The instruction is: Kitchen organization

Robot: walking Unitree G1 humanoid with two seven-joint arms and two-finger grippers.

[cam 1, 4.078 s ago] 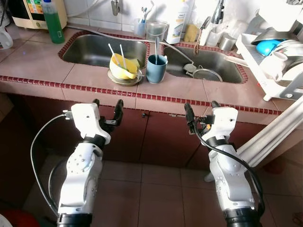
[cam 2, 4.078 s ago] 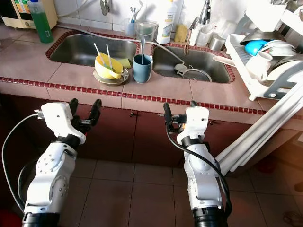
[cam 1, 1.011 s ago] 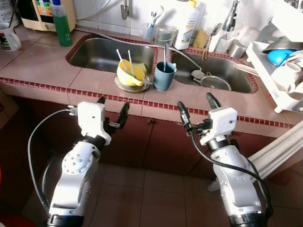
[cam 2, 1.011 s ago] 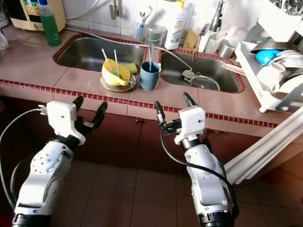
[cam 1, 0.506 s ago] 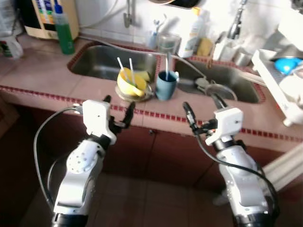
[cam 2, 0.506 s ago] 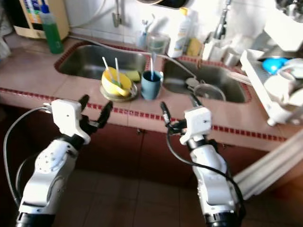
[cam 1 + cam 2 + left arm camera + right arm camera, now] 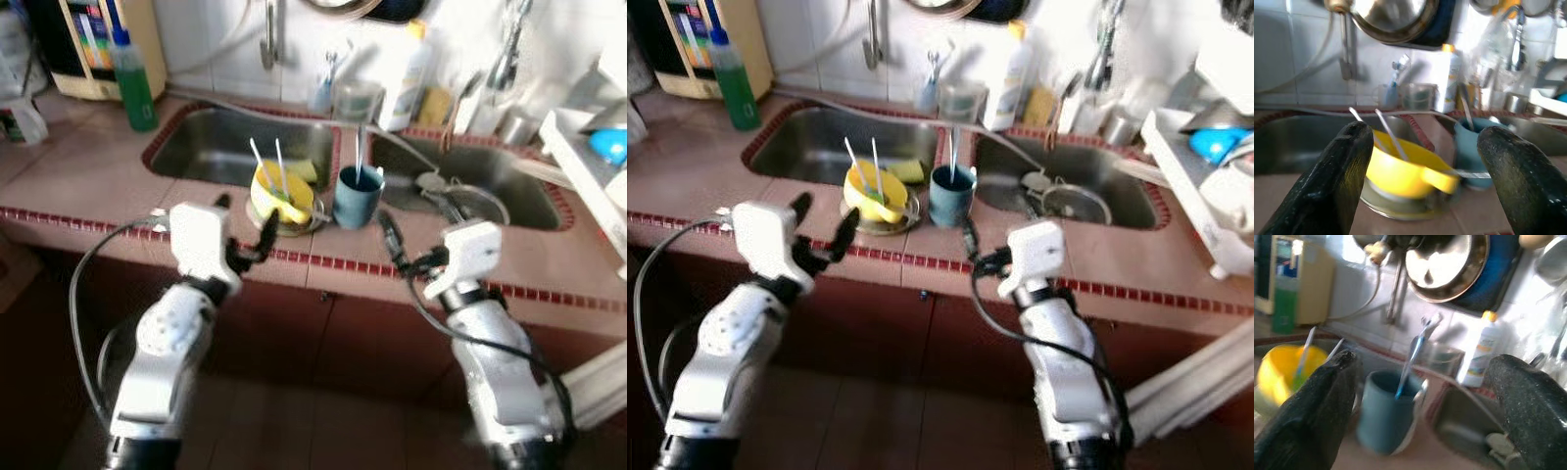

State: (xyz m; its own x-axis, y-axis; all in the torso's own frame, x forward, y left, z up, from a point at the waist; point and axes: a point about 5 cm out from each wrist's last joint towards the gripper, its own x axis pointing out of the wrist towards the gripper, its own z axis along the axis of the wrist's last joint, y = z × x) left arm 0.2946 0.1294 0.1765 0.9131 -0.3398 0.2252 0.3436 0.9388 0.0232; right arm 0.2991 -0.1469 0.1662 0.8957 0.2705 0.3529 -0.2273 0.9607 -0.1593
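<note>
Left wrist view: left gripper [image 7: 1420, 188] spread wide, lined up on yellow bowl [image 7: 1400, 171]; right wrist view: right gripper [image 7: 1425, 406] wide, framing blue cup [image 7: 1383, 411] on table [image 7: 88, 181].

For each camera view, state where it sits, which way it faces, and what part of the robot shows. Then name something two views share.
Left and right eye views: on the head, looking down at the counter; both arms, left pincer, right pincer.
Left wrist view: on the left wrist, facing the yellow bowl; its two fingers.
Right wrist view: on the right wrist, facing the blue cup; its fingers.
Shared: both wrist views show bowl and cup.
</note>
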